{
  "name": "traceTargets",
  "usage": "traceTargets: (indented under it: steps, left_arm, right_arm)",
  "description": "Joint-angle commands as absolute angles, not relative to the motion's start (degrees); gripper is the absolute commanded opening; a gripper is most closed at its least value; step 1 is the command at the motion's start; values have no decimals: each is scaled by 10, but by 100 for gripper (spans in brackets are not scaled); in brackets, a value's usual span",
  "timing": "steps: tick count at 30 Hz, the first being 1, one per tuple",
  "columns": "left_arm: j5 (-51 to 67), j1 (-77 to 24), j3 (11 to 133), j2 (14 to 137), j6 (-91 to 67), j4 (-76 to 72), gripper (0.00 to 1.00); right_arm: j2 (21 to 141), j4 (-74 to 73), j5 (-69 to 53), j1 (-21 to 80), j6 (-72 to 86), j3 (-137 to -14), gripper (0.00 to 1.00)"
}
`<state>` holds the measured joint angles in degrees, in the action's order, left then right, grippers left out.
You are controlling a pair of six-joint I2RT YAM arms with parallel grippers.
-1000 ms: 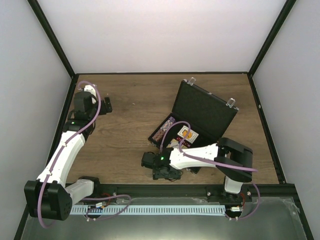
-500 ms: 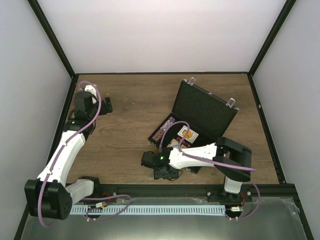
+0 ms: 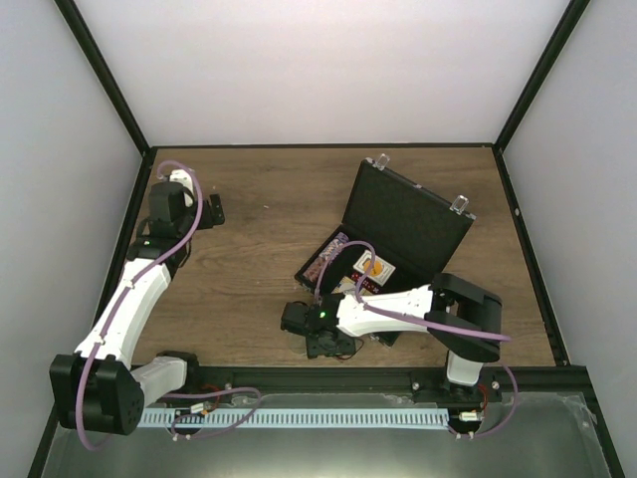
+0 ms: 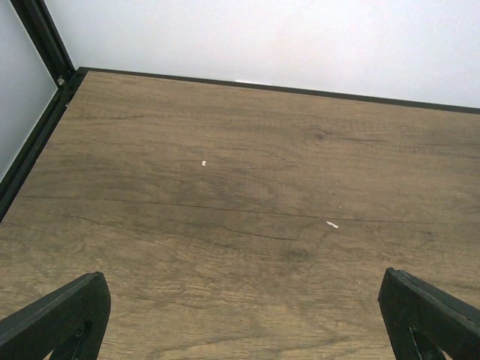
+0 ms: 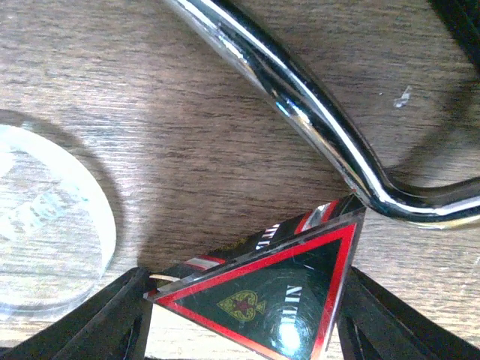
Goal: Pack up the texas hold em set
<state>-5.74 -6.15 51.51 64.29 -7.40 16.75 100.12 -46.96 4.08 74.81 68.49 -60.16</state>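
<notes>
Wood-grain table (image 3: 259,229) carries the open black case (image 3: 408,224) on its right half, lid tilted back. Just in front of it, the right gripper (image 5: 247,307) has a finger against each side of the red-black triangle (image 5: 277,289), apparently pinching it. One corner sits right by the chrome handle (image 5: 300,97), and a clear chip (image 5: 45,217) lies near. Best to lift straight up, clear of the handle, before swinging over the tray. Left gripper (image 4: 240,322) hangs wide open, well apart
</notes>
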Motion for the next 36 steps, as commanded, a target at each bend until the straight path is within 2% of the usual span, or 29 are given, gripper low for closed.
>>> traceTargets:
  steps: [1, 13, 18, 26, 36]
  left_arm:
    - [-51, -63, 511, 646, -69, 161, 100]
    - [-55, -63, 511, 649, -67, 162, 100]
    - [-55, -63, 511, 651, -67, 162, 100]
    - [-57, -63, 511, 653, -66, 163, 100]
    - [-53, -63, 511, 658, -67, 163, 100]
  right_arm:
    - [967, -473, 46, 764, 651, -619, 52]
    - [885, -537, 70, 755, 604, -685, 52]
    - [847, -536, 77, 679, 557, -663, 52]
    - [814, -454, 50, 538, 474, -570, 52]
    - [843, -411, 39, 477, 426, -552, 52]
